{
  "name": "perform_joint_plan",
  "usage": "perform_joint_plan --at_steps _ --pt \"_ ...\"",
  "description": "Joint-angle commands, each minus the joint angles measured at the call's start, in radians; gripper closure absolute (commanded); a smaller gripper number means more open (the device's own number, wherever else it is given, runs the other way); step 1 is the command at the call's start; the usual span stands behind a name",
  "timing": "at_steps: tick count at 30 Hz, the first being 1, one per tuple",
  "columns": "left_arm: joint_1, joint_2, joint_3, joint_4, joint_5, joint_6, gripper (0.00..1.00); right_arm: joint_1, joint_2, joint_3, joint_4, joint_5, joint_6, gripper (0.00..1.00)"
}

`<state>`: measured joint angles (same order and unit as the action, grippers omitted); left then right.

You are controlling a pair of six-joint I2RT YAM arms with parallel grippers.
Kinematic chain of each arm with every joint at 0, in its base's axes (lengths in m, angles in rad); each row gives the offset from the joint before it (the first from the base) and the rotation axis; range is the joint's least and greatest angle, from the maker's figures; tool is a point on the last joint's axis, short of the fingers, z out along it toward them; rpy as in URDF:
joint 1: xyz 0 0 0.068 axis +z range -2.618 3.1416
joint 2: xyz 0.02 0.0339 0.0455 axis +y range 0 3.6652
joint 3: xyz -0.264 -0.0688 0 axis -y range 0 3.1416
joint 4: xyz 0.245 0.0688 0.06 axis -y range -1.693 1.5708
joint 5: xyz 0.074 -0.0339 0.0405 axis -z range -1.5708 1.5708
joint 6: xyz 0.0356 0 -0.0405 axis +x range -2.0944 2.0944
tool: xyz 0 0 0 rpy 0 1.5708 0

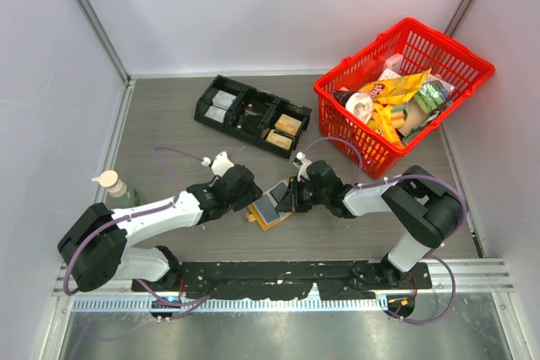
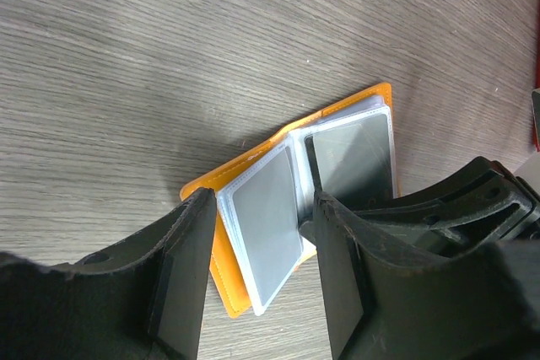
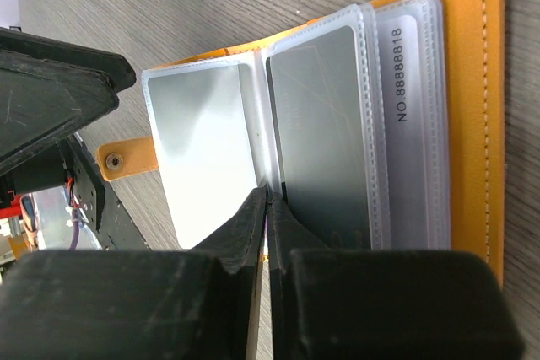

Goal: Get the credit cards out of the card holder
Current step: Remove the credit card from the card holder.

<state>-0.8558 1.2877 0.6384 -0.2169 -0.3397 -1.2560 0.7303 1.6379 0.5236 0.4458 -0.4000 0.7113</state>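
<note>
card holder open, cards not out yet
it lies near the middle of the worktop's near edge; left tool stands apart over it, right tool is together at its fold.

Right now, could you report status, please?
Left end effector open, straddling a sleeve. Right end effector shut at card holder fold. Cards not yet out.

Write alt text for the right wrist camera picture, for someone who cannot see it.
An orange card holder lies open on a grey wood-grain table, its clear sleeves holding silvery cards, one printed NO.88888818. The black right gripper has its fingers pressed together at the sleeves' edge near the fold.
</note>
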Motion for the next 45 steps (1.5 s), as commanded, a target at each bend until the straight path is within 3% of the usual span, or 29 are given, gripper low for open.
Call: perform_joint_plan --at_steps 1,13,45 --pt "0.004 -0.013 0.033 0.050 -0.009 0.020 0.48 -0.002 0.039 -0.022 -0.056 0.038 -0.019 0.91" --pt "0.004 0.035 0.014 0.083 0.042 -0.014 0.50 0.000 0.037 -0.022 -0.056 0.036 -0.019 0.91" --pt "0.006 0.041 0.023 0.008 0.004 -0.020 0.49 -0.002 0.036 -0.022 -0.056 0.038 -0.016 0.91"
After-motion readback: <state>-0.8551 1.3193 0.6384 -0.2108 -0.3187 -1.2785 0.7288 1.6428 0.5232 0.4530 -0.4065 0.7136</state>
